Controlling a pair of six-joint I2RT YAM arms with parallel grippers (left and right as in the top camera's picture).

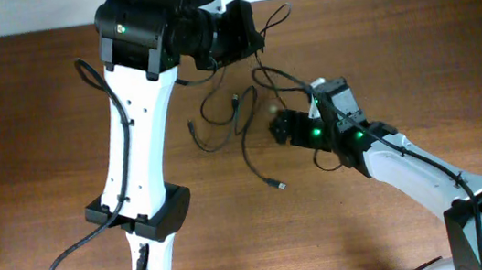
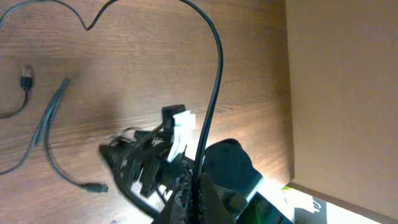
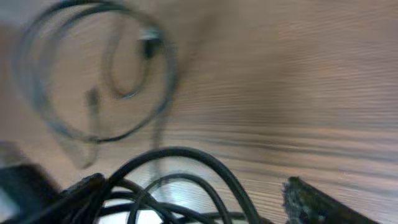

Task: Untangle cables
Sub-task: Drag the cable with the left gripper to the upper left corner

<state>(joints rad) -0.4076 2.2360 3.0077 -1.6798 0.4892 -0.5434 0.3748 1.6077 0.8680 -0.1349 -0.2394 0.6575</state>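
**operator:** report the position of the cables.

**technician:** the cables (image 1: pixel 236 106) lie on the bench (image 1: pixel 25 180) about midway between its left and right edges, nearer the far edge than the near one. they lie as loose loops and strands. one plug end (image 1: pixel 278 185) lies apart from the rest, toward the near edge.

**operator:** state of the fingers?

**technician:** the left fingers (image 2: pixel 194 190) are closed tight on one cable (image 2: pixel 219 62), which rises from them in a long arc and curves back toward the bench. the right fingers (image 1: pixel 279 130) stand wide. the right wrist view shows cable loops passing between them, with nothing clamped.

**operator:** what is the progress?

**technician:** judged as partly done. no tight knot is visible, and several strands already lie open on the wood. however, loops cross one another in the overhead view, and more strands bunch at the right fingers. the blur there prevents a count.

**operator:** what work remains?

**technician:** probably to draw the held cable free of the crossings, then to lay each strand apart from the others.
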